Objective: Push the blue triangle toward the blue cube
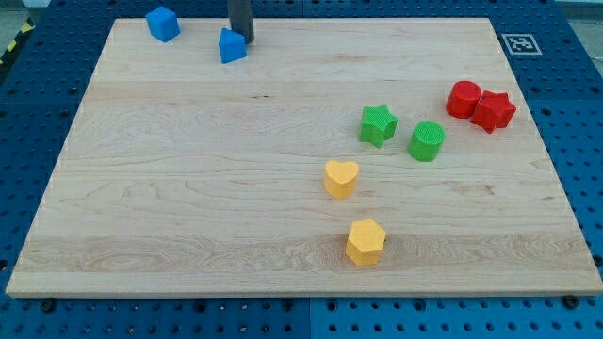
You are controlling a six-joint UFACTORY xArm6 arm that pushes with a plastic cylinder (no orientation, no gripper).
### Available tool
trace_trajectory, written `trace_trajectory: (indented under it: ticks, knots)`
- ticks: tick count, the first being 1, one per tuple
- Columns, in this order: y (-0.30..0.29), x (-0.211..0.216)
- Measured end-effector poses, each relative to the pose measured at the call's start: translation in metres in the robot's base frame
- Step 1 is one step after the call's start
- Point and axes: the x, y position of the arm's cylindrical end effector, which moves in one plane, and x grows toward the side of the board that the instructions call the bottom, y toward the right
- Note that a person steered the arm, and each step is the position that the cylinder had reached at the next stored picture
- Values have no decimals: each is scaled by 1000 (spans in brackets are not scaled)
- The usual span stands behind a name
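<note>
The blue triangle (pixel 231 45) lies near the view's top left on the wooden board (pixel 188 188). The blue cube (pixel 162 24) sits further to the upper left, close to the board's top edge. My tip (pixel 243 40) stands just right of the blue triangle, touching or almost touching its right side. The rod rises out of the view's top.
A green star (pixel 378 124) and a green cylinder (pixel 427 141) sit right of centre. A red cylinder (pixel 463 99) and a red star (pixel 493 110) touch at the right. A yellow heart (pixel 340 178) and a yellow hexagon (pixel 366 242) lie lower centre.
</note>
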Motion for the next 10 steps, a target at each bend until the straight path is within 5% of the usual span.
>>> trace_trajectory:
  ticks: [4,10]
  knots:
    - [71,31]
    - [-39,28]
